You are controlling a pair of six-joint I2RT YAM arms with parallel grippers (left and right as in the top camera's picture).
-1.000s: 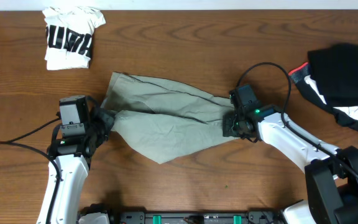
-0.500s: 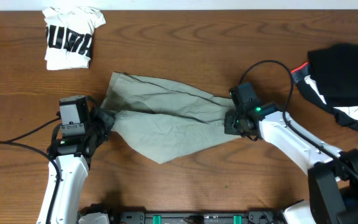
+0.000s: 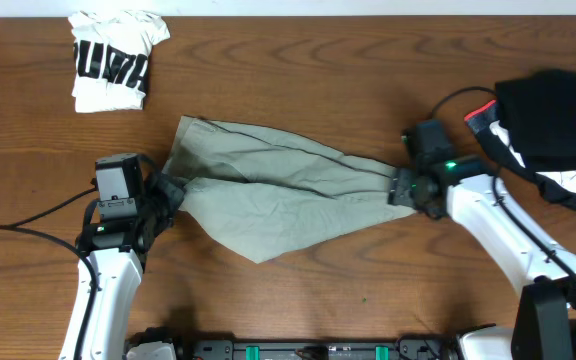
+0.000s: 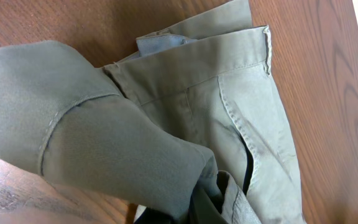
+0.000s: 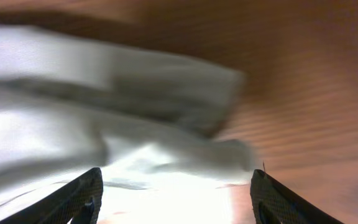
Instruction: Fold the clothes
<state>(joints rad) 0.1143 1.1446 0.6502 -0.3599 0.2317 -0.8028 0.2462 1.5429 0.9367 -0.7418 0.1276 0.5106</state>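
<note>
The pale khaki shorts (image 3: pixel 268 190) lie crumpled and stretched left to right across the middle of the table. My left gripper (image 3: pixel 171 190) is shut on their left end; in the left wrist view the cloth (image 4: pixel 229 93) bunches into the jaws (image 4: pixel 191 214) at the bottom edge. My right gripper (image 3: pixel 400 188) is at the shorts' right tip. In the blurred right wrist view its fingers (image 5: pixel 174 199) stand wide apart with pale cloth (image 5: pixel 135 124) lying between and ahead of them.
A folded white printed tee (image 3: pixel 113 60) lies at the back left. A pile of black and white clothes (image 3: pixel 553 110) sits at the right edge, close behind my right arm. Cables trail from both arms.
My right gripper has moved to the right, and the shorts' right end has stayed in place. The left arm has not moved.
</note>
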